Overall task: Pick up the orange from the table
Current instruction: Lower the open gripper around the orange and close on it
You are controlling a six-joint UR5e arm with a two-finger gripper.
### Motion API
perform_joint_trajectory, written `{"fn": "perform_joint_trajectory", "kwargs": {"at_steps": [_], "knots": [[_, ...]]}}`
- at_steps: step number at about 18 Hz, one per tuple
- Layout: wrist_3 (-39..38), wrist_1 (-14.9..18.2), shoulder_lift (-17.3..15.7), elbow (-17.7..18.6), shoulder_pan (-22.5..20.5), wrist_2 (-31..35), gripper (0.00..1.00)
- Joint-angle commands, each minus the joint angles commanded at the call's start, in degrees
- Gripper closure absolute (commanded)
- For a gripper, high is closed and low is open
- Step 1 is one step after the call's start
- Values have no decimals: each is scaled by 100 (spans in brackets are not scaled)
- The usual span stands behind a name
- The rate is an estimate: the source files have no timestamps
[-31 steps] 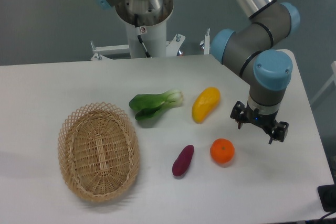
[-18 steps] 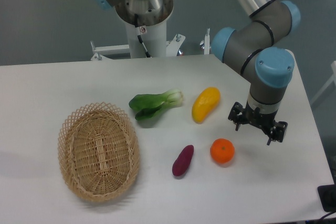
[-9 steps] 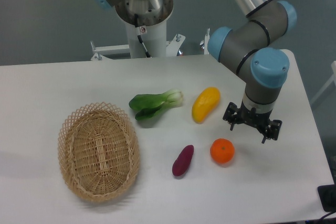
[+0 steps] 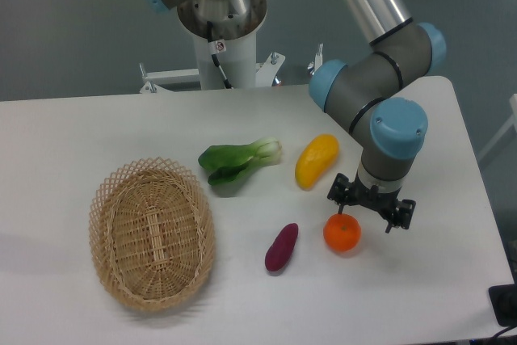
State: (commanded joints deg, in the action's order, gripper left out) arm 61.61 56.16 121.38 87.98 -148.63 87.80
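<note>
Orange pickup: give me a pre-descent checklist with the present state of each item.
1. Gripper open: ok, fingers spread wide.
2. Gripper centred over the orange: not ok, it sits slightly right of and behind it.
3. Orange free on the table, touching nothing: ok.
4. Purple sweet potato clear of the fingers' path: ok, well to the left.
5. Yellow fruit clear: ok, but it is the closest neighbour.
6. Height above the orange: cannot tell from this single view.

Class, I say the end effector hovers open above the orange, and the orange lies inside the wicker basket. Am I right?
Not quite. The orange lies on the white table, well right of the wicker basket, as the fixed camera shows. The rest holds: the end effector hovers open above it.
</note>
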Motion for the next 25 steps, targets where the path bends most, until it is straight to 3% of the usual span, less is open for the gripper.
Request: {"fn": "perform_joint_trajectory", "kwargs": {"at_steps": [14,20,25], "knots": [[70,-96,211,88,141,18,0],[70,-562,229,325,141,18,0],[0,-703,360,308,246,123,0]]}}
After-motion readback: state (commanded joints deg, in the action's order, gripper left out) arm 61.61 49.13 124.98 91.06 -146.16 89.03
